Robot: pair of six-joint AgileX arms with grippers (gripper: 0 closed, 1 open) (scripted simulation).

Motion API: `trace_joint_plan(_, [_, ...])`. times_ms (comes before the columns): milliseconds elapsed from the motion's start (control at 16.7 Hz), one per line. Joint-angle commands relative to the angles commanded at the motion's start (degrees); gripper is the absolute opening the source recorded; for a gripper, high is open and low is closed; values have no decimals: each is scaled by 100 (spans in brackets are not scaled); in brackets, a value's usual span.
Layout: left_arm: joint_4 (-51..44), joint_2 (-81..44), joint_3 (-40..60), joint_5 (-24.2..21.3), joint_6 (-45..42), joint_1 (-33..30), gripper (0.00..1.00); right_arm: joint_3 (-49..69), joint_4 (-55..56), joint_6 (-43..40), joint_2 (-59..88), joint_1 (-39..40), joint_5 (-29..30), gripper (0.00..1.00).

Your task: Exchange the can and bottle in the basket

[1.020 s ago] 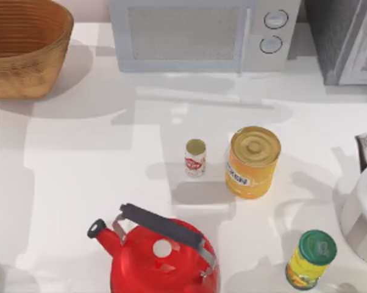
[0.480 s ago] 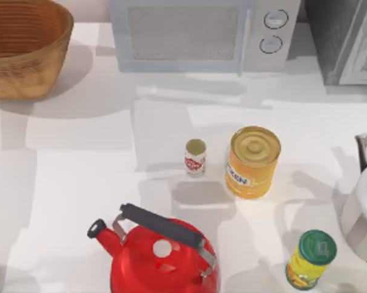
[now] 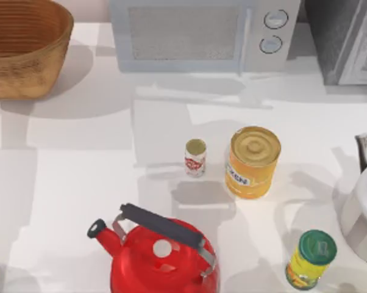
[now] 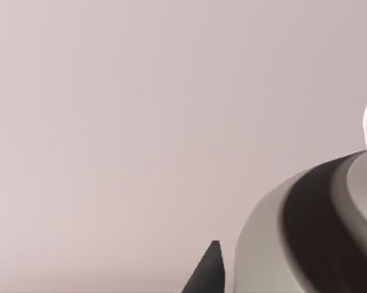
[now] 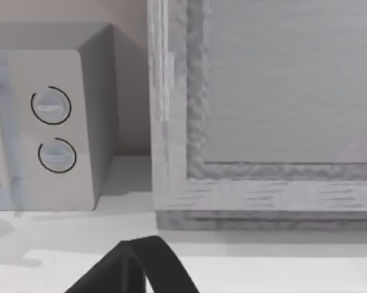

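The tiny white bottle (image 3: 195,157), red-labelled with a tan top, stands upright at the table's middle. Just right of it, a small gap apart, stands the yellow can (image 3: 252,162) with a gold lid. The wicker basket (image 3: 31,73) sits at the far left corner, and its visible inside is bare. A dark tip of my left gripper (image 4: 208,271) pokes into the left wrist view, which faces a plain wall. The right wrist view faces the back of the table, with a dark part of my right gripper (image 5: 138,268) at its edge. Neither gripper is near the bottle or can.
A red kettle (image 3: 159,253) stands at the front, below the bottle. A green-lidded yellow container (image 3: 310,258) is at the front right, with a metal kettle (image 3: 363,210) at the right edge. A microwave (image 3: 199,33) and a grey cabinet (image 5: 263,110) line the back.
Only the shadows across the tabletop have shifted. The bottle, can, basket and kettles stand where they were.
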State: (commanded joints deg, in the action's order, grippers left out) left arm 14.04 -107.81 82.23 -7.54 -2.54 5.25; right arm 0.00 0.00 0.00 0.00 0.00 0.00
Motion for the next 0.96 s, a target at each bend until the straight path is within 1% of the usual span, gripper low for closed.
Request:
trace_joint_plan(600, [0,0,0,0,0,0,98,0,0,0,0,0,0,100])
trace_joint_plan(660, [0,0,0,0,0,0,100,0,0,0,0,0,0,100])
trace_joint_plan(960, [0,0,0,0,0,0,100,0,0,0,0,0,0,100])
